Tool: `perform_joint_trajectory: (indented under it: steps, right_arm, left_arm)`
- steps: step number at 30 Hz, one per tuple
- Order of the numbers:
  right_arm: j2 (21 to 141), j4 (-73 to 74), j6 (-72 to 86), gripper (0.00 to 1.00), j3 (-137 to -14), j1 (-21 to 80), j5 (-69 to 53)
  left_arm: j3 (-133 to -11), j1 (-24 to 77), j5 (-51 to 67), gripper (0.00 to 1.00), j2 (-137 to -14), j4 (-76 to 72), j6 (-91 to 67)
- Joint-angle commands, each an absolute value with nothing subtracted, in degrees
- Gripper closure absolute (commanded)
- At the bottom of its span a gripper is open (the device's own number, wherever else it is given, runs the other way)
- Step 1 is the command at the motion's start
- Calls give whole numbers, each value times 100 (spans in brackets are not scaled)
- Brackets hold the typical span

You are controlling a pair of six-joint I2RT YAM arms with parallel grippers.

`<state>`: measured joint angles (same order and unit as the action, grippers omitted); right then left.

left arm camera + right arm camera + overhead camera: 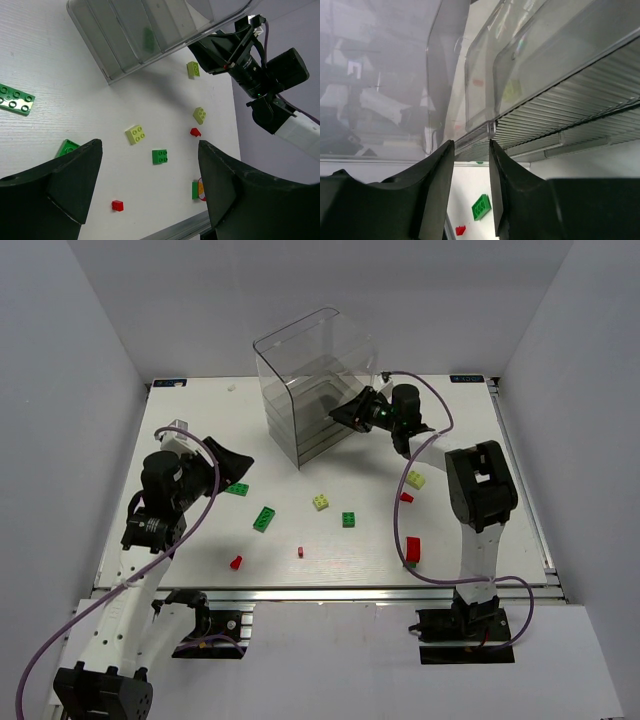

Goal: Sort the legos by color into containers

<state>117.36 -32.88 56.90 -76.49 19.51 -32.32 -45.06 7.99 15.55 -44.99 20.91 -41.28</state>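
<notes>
The clear stacked drawer unit (310, 390) stands at the back centre. My right gripper (345, 412) is at its front; in the right wrist view the gripper (471, 144) is narrowly open, with a drawer's front lip (479, 132) just at the fingertips. My left gripper (235, 465) hangs open and empty above a flat green brick (237, 488). Loose legos lie mid-table: green (264, 519), yellow-green (321, 502), green (348, 519), red (236, 562), yellow-green (415, 479), red (406, 497). The left wrist view shows my left gripper (150, 144) over them.
A tiny red piece (300, 552) and a red-and-green piece (412, 550) lie near the front edge. Another yellow-green brick (193, 68) sits close under the right gripper (210, 50). The right arm's upright link (480, 490) stands at the table's right.
</notes>
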Motion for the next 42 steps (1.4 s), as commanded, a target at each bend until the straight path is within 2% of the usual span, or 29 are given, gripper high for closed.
perform_joint_trajectory:
  steps: [1,3,4,7,10,21,22,25,31,42]
  right_arm:
    - [11970,-3691,5704,62,-8006,1899,-2874]
    - [12014,-3709,5695,67,-8051,1907,-2865]
    - [12049,-3726,5695,76,-8059,1881,-2874]
    - [12041,-3840,5695,94,-8025,1872,-2900]
    - [11997,-3955,5722,100,-7937,1811,-2944]
    - [11549,-4184,5835,100,-7576,1679,-3094]
    - [11645,-4062,5871,89,-7681,1670,-3102]
    - [11900,-4017,5959,72,-7953,1705,-3146]
    - [12234,-3929,6021,63,-8446,1714,-3111]
    - [12656,-3744,6090,66,-8938,1688,-3120]
  left_arm:
    - [-4781,817,1652,14,-4526,1978,-4104]
    - [-4790,817,1687,13,-4561,1943,-4122]
    - [-4790,817,1705,13,-4579,1908,-4122]
    - [-4773,817,1801,13,-4641,1785,-4175]
    - [-4737,817,1916,12,-4719,1600,-4236]
    - [-4799,817,2311,12,-5264,1064,-4315]
    - [-4790,817,2355,12,-5291,1029,-4307]
    - [-4860,817,2382,12,-5344,1011,-4316]
    - [-4949,817,2321,12,-5274,1292,-4245]
    - [-4939,870,2320,11,-5229,1309,-4386]
